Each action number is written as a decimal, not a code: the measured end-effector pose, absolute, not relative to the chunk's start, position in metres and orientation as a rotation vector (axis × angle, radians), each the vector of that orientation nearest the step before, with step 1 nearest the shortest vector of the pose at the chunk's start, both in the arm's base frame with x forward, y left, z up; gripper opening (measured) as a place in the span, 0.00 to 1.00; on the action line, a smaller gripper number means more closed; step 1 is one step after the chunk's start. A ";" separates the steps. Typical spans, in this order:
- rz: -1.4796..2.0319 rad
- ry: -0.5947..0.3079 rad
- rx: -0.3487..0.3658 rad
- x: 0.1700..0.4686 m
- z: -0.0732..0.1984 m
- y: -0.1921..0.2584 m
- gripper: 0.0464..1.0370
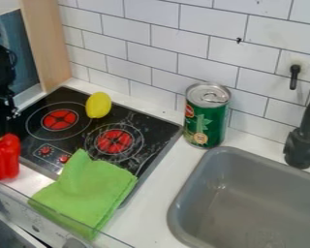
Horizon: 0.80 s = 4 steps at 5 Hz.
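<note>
Pepper shows below the cut-off arm, whose jaws' opening and hold I cannot tell.

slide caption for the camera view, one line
Toy kitchen counter: red pepper below the claw, yellow lemon on the stove, green cloth, green can, gray sink

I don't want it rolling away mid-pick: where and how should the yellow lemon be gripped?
Probably across the middle of the yellow lemon, from above, closing on its two long sides. It lies on the stovetop, longer than it is wide, and its rounded surface could roll if pushed from one side.
</note>
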<state>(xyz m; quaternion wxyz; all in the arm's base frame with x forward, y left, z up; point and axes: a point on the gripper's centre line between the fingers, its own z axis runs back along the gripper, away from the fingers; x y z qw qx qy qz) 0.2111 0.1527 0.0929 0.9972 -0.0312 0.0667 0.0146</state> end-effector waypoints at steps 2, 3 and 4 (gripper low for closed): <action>0.055 0.154 -0.088 0.203 0.090 0.152 0.26; 0.082 0.124 -0.064 0.200 0.106 0.151 0.56; 0.088 0.122 -0.029 0.197 0.121 0.152 0.86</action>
